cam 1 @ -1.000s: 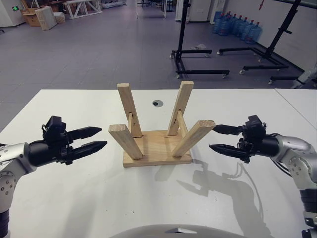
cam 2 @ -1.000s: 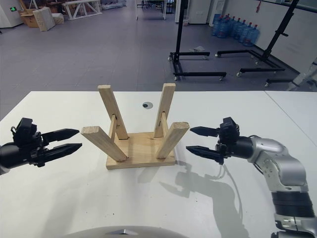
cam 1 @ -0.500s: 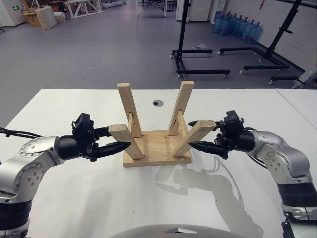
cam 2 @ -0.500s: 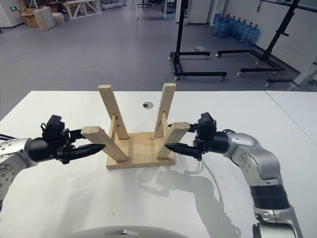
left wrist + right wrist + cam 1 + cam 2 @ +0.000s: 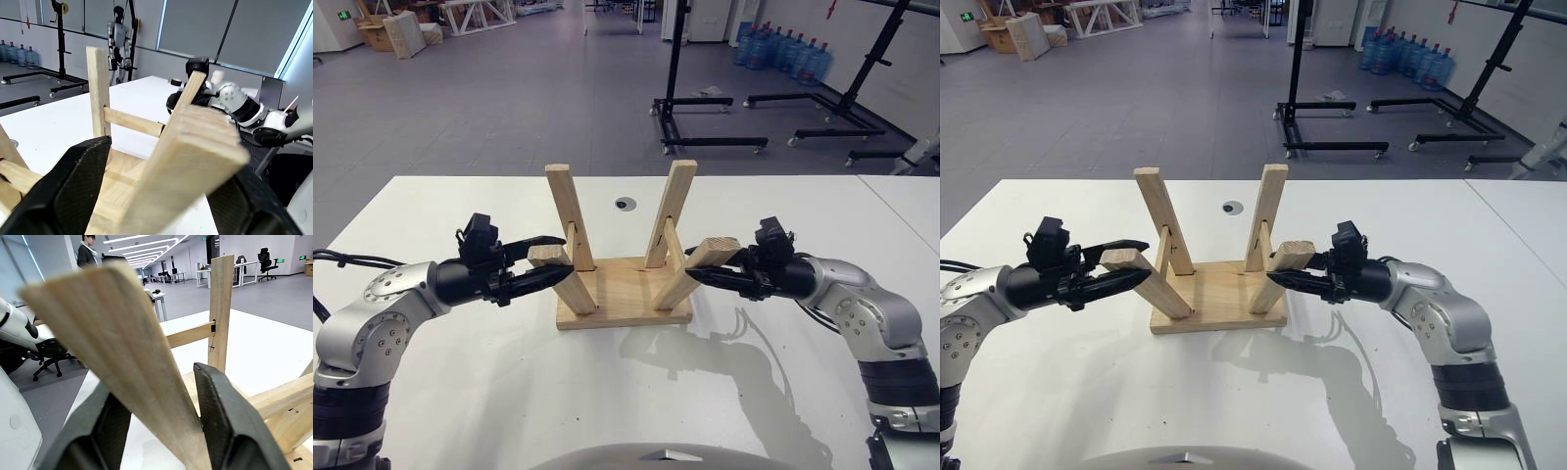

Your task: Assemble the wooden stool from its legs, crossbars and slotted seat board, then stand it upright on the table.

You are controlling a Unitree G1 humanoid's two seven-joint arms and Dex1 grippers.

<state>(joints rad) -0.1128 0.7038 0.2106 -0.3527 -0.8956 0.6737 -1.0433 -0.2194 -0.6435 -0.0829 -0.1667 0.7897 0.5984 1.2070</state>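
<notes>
Both arms have closed in from the frame's outer edges toward its middle, so each pincer now sits at the tip of a near leg rather than short of it.

Nearest, at centre left, the left gripper (image 5: 563, 255) straddles the end of the near left leg (image 5: 578, 294). Its fingers are apart: the wrist view shows one finger (image 5: 73, 191) clear of the wood with board visible in the gap. At centre right, the right gripper (image 5: 695, 262) is on the near right leg (image 5: 674, 290). Its wrist view shows a gap between one finger (image 5: 215, 406) and the leg, so it isn't clamped yet.

The stool sits upside down at the middle of the table (image 5: 509, 392), with the seat board (image 5: 625, 294) flat on the tabletop. Behind stand the far left leg (image 5: 566, 211) and far right leg (image 5: 674, 206), each joined by a crossbar (image 5: 132, 122) to the near leg on its own side.

Assembly looks finished; the step in hand seems to be gripping the stool in order to turn it over. Next, both pincers likely need to close firmly. Both arms would then lift and rotate together, since an uneven pull might work a leg out of its slot.
</notes>
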